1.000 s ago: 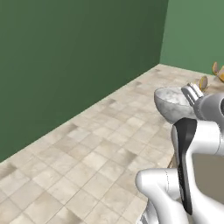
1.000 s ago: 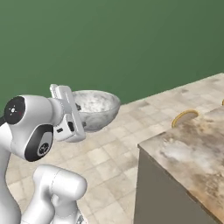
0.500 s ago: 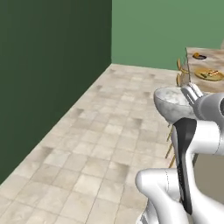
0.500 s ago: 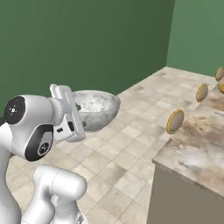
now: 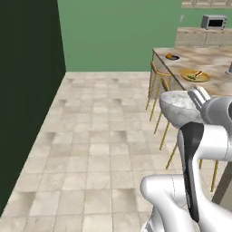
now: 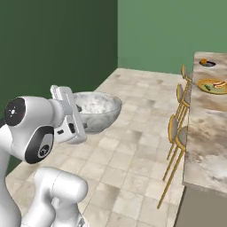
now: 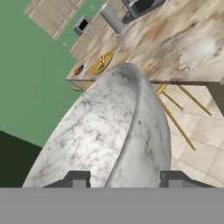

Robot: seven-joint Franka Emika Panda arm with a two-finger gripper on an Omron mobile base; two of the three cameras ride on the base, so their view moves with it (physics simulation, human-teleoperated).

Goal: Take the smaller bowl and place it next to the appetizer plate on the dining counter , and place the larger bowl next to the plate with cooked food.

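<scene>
Beige floor tiles lie under the larger bowl (image 6: 95, 111), which we hold clamped by its rim in our gripper (image 6: 71, 114), well apart from the plate with cooked food (image 5: 195, 75) on the dining counter (image 6: 208, 133), probably for carrying there.

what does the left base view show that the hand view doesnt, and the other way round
Left base view alone: a wide stretch of tiled floor and the dark green wall beside it.

Hand view alone: the dark sink at the far end of the dining counter.

Both: the larger bowl held in the claw, the plate with cooked food, the appetizer plate, the counter top, the gold stools, and a microwave on the far cabinets.
</scene>
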